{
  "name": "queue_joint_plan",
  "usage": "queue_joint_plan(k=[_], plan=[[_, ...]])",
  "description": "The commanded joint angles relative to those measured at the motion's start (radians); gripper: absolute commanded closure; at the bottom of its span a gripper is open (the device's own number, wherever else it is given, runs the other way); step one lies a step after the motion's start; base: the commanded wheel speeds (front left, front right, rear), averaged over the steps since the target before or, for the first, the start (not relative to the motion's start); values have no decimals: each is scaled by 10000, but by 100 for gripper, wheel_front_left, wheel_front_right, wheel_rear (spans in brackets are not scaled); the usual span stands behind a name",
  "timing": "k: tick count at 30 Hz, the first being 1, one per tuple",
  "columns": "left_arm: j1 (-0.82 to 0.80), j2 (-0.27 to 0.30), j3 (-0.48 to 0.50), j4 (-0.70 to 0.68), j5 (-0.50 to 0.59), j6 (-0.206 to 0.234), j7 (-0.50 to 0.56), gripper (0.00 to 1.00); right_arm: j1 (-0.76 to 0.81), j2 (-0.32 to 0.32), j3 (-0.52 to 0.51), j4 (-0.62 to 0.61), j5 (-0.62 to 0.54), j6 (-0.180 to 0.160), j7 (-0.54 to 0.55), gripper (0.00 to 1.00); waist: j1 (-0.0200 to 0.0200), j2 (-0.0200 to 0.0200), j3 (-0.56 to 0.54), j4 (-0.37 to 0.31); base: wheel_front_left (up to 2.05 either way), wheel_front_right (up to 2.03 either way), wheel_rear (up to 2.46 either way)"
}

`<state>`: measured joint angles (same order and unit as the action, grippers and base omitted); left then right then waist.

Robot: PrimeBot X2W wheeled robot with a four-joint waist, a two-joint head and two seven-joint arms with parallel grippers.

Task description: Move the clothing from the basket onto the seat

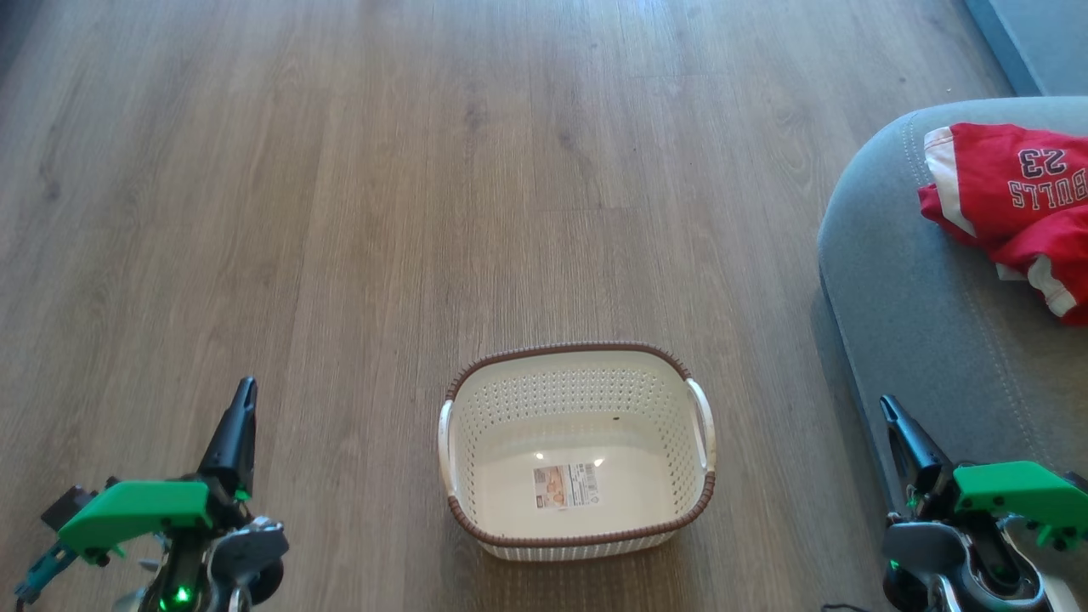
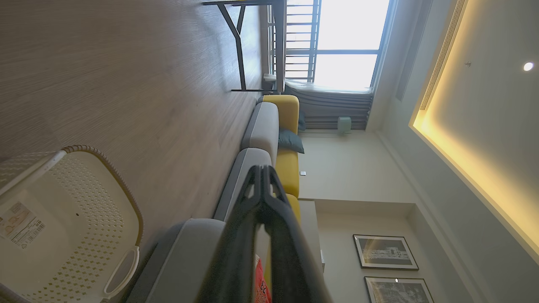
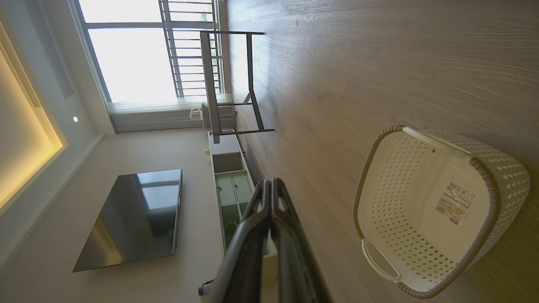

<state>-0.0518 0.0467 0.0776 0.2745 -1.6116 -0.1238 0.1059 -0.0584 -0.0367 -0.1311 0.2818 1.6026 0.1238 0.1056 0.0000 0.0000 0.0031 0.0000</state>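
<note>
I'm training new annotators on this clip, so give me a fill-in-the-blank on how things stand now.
The red clothing lies on the grey ____.
The basket stands on the wooden ____.
Inside the basket, a ____ sticks to the bottom.
The left tool and right tool are both ____.
Missing: seat, floor, label, shut.

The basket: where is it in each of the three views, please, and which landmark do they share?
Head view: basket low centre, on the floor, left of the seat.
Left wrist view: lower left corner, cut by the edges.
Right wrist view: right side, lower half.
Shared landmark: the label on its bottom.
</note>
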Motion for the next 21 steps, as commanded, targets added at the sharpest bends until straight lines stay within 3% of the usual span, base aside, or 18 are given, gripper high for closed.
queue_joint_plan(k=[1,21], plan=[[-563,39,368,-294,35,-69,78,100,-495,-135,174,-370,62,69,75,100,0,0,0,0,0,0,0],[-563,38,370,-294,37,-69,79,100,-495,-135,175,-370,62,69,75,100,0,0,0,0,0,0,0]])
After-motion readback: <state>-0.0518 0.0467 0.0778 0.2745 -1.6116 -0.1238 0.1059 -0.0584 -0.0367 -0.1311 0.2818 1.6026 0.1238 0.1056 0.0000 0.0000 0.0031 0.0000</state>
